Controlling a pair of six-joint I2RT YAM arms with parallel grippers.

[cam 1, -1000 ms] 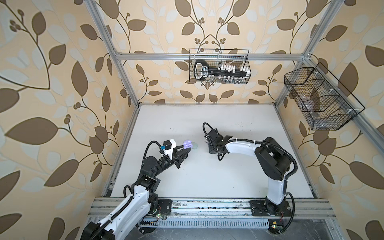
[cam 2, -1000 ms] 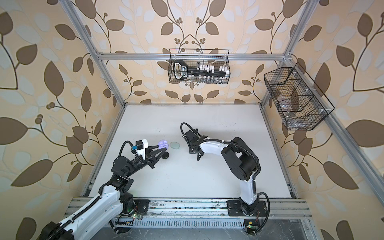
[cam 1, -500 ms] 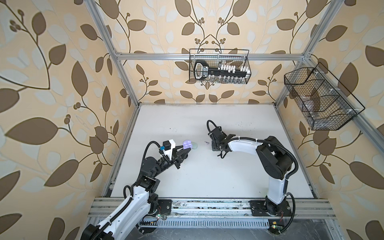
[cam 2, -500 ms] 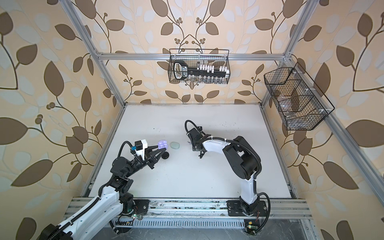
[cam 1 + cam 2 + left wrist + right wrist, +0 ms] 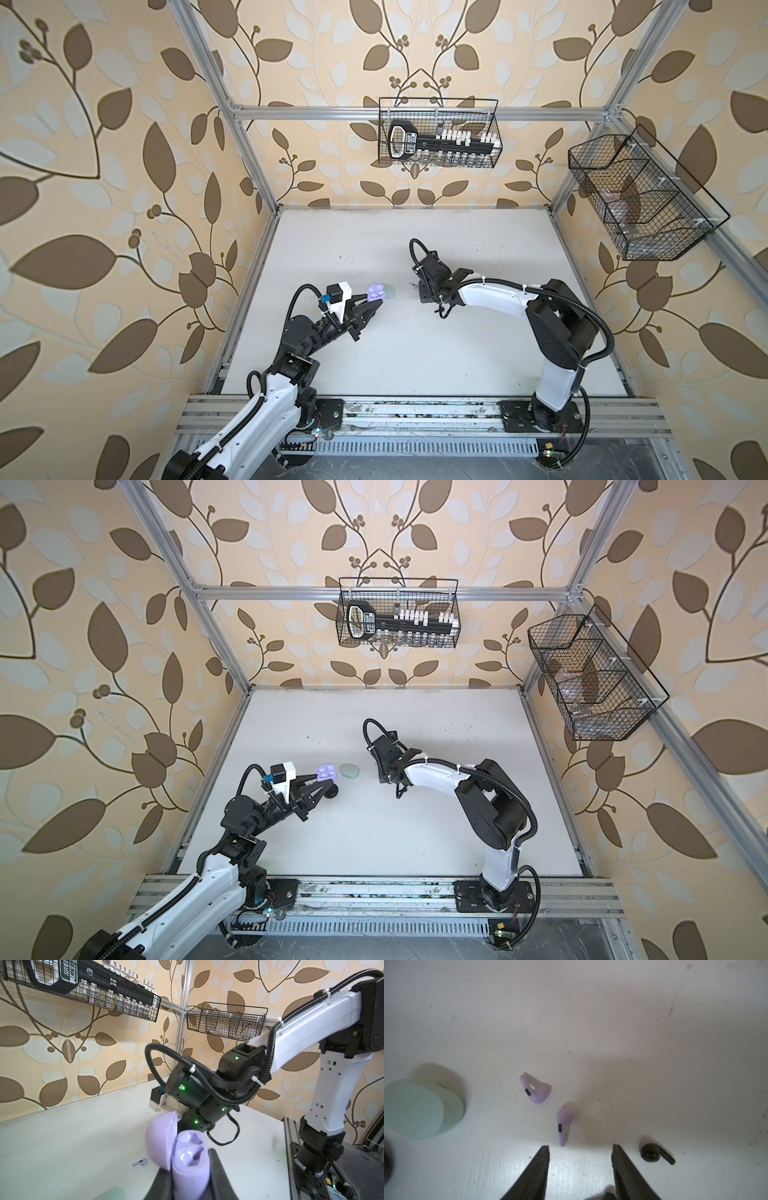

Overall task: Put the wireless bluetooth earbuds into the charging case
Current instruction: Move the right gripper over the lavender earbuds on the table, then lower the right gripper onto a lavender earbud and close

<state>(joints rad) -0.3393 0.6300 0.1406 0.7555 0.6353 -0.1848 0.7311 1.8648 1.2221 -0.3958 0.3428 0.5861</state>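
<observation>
My left gripper [image 5: 190, 1176] is shut on a lilac charging case [image 5: 191, 1159] and holds it above the table, lid open, both wells empty; both top views show the case [image 5: 376, 290] [image 5: 326, 771]. Two lilac earbuds lie on the table just ahead of my right gripper [image 5: 580, 1147], which is open and holds nothing. The nearer earbud [image 5: 564, 1124] points its stem at the gap between the fingertips, and the farther earbud [image 5: 536, 1092] lies beyond it. A black earbud [image 5: 654, 1154] lies beside one fingertip [image 5: 615, 1147]. In the left wrist view only one lilac earbud [image 5: 140, 1162] shows.
A shut mint case [image 5: 419, 1108] [image 5: 390, 293] lies on the white table between the two grippers. A dark round thing [image 5: 332, 794] sits under the left gripper's fingers. Wire baskets hang on the back wall [image 5: 438, 133] and the right wall [image 5: 640, 195].
The right gripper has risen a little, and its jaws stand slightly wider. The left arm and the case have not moved.
</observation>
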